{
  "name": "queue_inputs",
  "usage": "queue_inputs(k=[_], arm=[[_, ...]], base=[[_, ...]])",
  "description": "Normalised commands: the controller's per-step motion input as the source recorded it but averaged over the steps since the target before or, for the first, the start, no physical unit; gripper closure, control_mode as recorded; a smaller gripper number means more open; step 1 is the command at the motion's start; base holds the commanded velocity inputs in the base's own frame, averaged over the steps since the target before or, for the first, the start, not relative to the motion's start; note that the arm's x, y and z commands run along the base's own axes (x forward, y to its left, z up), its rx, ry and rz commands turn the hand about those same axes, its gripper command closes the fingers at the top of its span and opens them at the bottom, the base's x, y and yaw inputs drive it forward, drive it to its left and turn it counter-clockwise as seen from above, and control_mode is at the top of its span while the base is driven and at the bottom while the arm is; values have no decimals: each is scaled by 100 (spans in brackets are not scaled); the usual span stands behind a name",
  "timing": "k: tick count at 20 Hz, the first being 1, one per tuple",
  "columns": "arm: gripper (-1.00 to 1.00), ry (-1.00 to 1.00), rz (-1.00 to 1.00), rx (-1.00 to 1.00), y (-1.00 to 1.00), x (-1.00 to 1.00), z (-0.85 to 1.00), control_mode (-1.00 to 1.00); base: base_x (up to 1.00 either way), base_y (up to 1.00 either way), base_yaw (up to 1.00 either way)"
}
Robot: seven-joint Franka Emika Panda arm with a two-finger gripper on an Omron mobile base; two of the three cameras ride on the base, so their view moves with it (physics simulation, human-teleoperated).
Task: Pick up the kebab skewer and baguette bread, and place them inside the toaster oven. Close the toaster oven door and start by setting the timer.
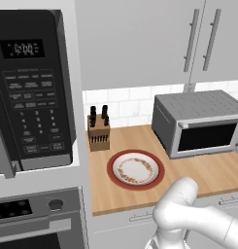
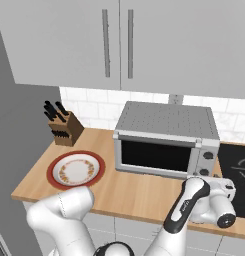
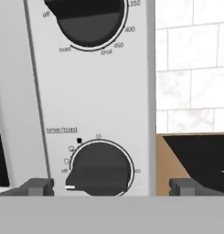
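Wooden desk [image 2: 139,192] runs under white cabinets, and nearest the camera the tool [image 3: 111,186] hangs spread wide, its tips flanking the timer knob [image 3: 100,169] without gripping it. Behind it, the toaster oven [image 2: 166,140] sits with its door [image 2: 155,156] shut. Farther left the plate [image 2: 76,170] lies bare; skewer and baguette are presumably inside, so only the timer seems left.
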Motion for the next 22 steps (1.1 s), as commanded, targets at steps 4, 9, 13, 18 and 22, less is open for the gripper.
queue_inputs(k=[4, 9, 13, 18, 22], arm=[[-100, -5, 0, -1, 1, 0, -1, -100], [-100, 0, 0, 1, 0, 0, 15, -100], [-100, 0, 0, 0, 0, 0, 16, -100], [-100, 0, 0, 0, 0, 0, 0, -100], [-100, 0, 0, 0, 0, 0, -1, -100]], base=[[0, 0, 0], [0, 0, 0], [0, 0, 0], [0, 0, 0], [0, 0, 0]])
